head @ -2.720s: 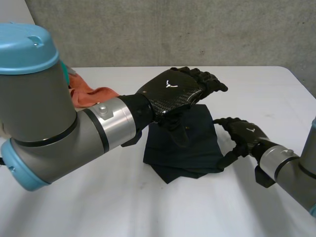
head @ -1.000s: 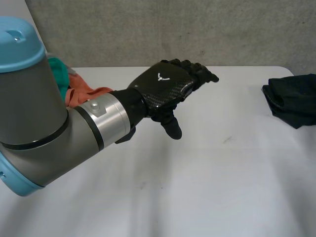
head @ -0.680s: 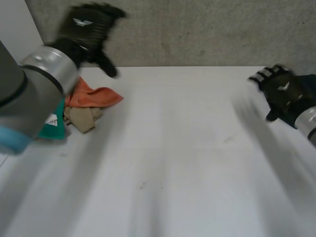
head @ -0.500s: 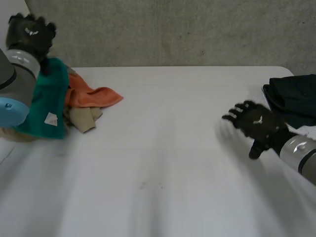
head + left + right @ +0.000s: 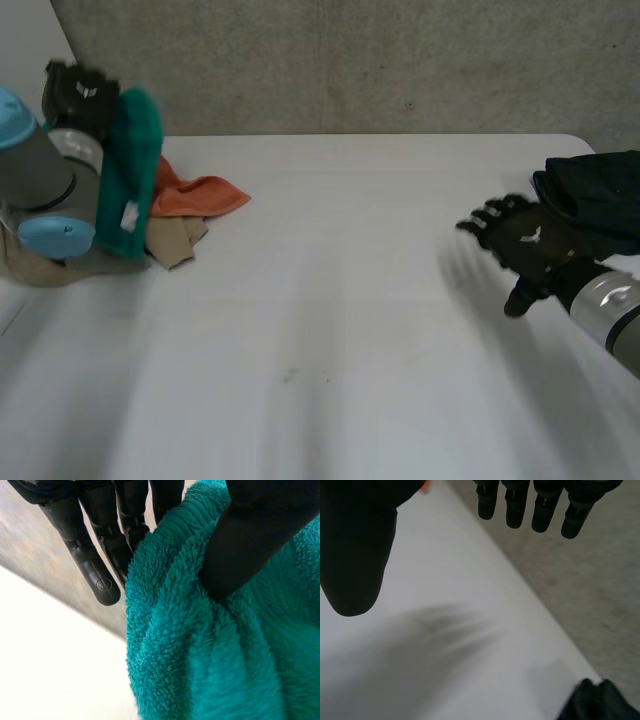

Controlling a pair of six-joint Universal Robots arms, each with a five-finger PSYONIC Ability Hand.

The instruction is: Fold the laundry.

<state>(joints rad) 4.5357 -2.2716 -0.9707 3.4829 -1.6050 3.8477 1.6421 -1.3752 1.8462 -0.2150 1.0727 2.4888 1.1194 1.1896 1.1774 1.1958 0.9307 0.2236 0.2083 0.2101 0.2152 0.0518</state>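
At the table's far left my left hand (image 5: 76, 92) is raised above a pile of laundry, and a teal towel (image 5: 130, 170) hangs from it. The left wrist view shows the thumb (image 5: 260, 535) pinching the teal towel (image 5: 200, 655) against the fingers (image 5: 100, 560). An orange cloth (image 5: 195, 195) and a beige cloth (image 5: 170, 240) lie under the towel. My right hand (image 5: 525, 250) hovers over the table at the right, empty, with its fingers (image 5: 535, 505) straight and spread. A folded dark garment (image 5: 595, 200) lies just behind it, near the right edge.
The white table (image 5: 330, 330) stretches between the two hands. A grey wall runs along its far edge. The dark garment (image 5: 592, 700) appears below my right hand's palm in the right wrist view.
My left hand has closed on the teal towel and lifted it off the pile. My right hand has shifted slightly towards the dark garment.
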